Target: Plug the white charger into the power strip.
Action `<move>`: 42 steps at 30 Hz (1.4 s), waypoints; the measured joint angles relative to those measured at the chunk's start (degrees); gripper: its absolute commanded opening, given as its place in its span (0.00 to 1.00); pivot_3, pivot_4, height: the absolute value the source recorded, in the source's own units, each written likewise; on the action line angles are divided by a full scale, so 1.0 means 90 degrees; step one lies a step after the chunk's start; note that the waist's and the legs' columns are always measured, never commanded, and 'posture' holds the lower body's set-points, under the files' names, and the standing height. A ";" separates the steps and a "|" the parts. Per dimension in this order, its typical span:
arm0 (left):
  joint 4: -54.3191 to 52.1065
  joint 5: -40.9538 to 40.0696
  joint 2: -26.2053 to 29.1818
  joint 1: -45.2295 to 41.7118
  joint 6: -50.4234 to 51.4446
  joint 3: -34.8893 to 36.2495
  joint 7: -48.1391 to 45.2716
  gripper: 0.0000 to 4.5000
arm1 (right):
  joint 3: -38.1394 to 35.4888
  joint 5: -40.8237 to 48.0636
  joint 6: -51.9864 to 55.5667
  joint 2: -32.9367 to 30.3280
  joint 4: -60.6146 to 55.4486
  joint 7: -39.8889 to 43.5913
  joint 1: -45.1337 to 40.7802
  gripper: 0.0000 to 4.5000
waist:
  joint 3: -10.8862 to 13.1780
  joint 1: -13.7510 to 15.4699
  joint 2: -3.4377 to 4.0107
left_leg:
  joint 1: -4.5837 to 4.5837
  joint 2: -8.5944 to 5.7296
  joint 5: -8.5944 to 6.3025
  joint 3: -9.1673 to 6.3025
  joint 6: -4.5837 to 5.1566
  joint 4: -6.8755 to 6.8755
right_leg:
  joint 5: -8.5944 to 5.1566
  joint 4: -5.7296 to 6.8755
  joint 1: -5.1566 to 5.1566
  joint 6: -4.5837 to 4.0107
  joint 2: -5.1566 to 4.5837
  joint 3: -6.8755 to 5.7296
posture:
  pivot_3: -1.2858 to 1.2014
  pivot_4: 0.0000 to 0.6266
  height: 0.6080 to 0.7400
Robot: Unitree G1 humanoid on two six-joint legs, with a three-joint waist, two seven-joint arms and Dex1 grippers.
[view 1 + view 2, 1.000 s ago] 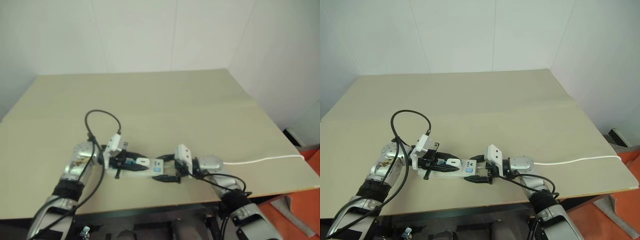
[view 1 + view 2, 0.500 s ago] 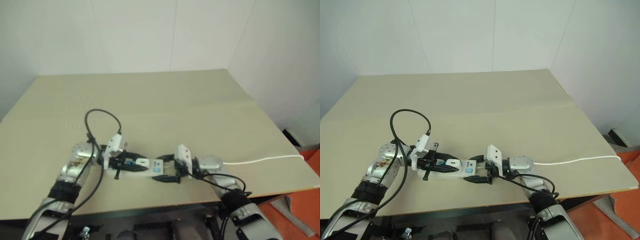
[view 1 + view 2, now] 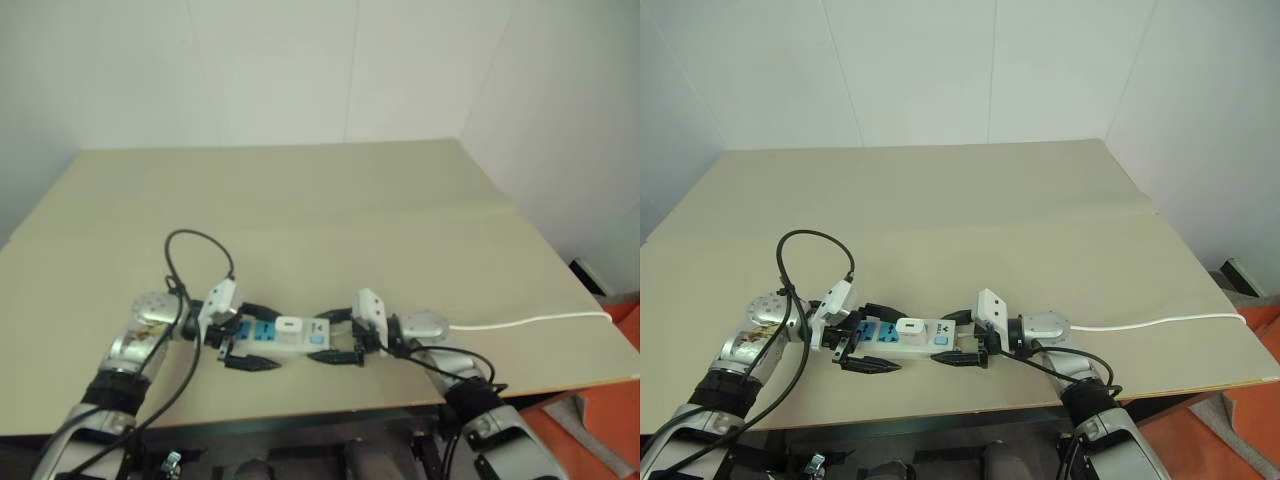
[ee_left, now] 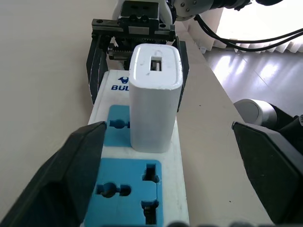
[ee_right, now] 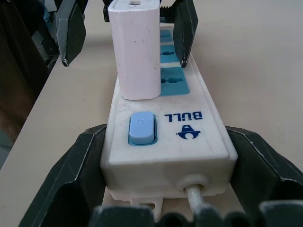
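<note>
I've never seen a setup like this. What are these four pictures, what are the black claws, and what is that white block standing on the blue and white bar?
A two-armed robot is photographed by its own cameras. Two pictures look down from its head; the other two come from a camera on each wrist. The black claws are its grippers. The bar is a power strip lying on a tan table. The block is a white charger, standing upright in a socket near the strip's blue switch. The left gripper is open, its fingers clear of the charger. The right gripper has a finger on each side of the strip's switch end.

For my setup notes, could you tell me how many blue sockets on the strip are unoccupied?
2: both on the power strip, side by side between the white charger and the left gripper. The charger fills the third.
</note>
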 measured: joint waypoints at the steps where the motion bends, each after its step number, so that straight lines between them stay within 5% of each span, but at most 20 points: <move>1: -0.0001 0.0000 0.0001 -0.0016 0.0005 0.0003 -0.0025 1.00 | 0.0000 0.0000 -0.0003 0.0000 0.0001 0.0002 0.0000 0.84 | 0.0000 0.0000 0.0000 | 0.0000 0.0000 0.0000 0.0000 0.0000 0.0000 | 0.0000 0.0000 -0.0001 0.0000 0.0000 0.0000 | 0.52 0.24 1.00; 4: -0.0011 -0.0036 0.0009 -0.0056 0.0081 0.0045 -0.0112 1.00 | 0.0004 -0.0024 0.0012 -0.0002 0.0052 0.0023 -0.0004 0.99 | 0.0001 0.0003 -0.0002 | -0.0007 0.0000 0.0000 -0.0001 0.0000 0.0000 | 0.0000 0.0000 -0.0009 0.0000 0.0001 -0.0001 | 0.52 0.24 1.00; 14: -0.0500 -0.0616 0.0980 -0.0859 0.0634 0.0659 -0.0241 1.00 | -0.0146 0.0084 0.0490 -0.0813 -0.0839 0.0211 0.0331 0.99 | 0.0022 0.0036 -0.0008 | -0.0063 0.0000 -0.0001 -0.0008 -0.0001 0.0001 | 0.0003 -0.0036 -0.0035 0.0005 -0.0007 -0.0013 | 0.52 0.24 1.00; 27: -0.2248 -0.0946 0.2280 0.1624 0.1100 0.2745 0.0776 1.00 | -0.2432 0.1255 0.1418 -0.3023 -0.3319 0.0047 0.2595 0.99 | 0.0051 0.0123 -0.0003 | -0.0074 0.0004 -0.0002 -0.0003 -0.0002 0.0002 | 0.0004 -0.0042 -0.0047 0.0009 -0.0013 -0.0018 | 0.52 0.24 1.00; 34: -0.2740 -0.0841 0.2610 0.3116 0.1225 0.4318 0.1167 1.00 | -0.3729 0.1856 0.2055 -0.3624 -0.3996 -0.0149 0.3489 0.99 | 0.0057 0.0215 0.0001 | -0.0054 0.0003 -0.0001 0.0002 -0.0003 0.0003 | -0.0020 -0.0046 -0.0032 -0.0033 -0.0018 -0.0016 | 0.52 0.24 1.00; 42: -0.3434 -0.0997 0.2445 0.3576 0.1573 0.4512 0.1449 1.00 | -0.3964 0.2076 0.2376 -0.3701 -0.4312 -0.0212 0.3738 0.99 | 0.0058 0.0220 0.0000 | -0.0059 0.0002 -0.0002 0.0005 -0.0003 0.0003 | -0.0006 -0.0049 -0.0034 -0.0008 -0.0021 -0.0018 | 0.52 0.24 1.00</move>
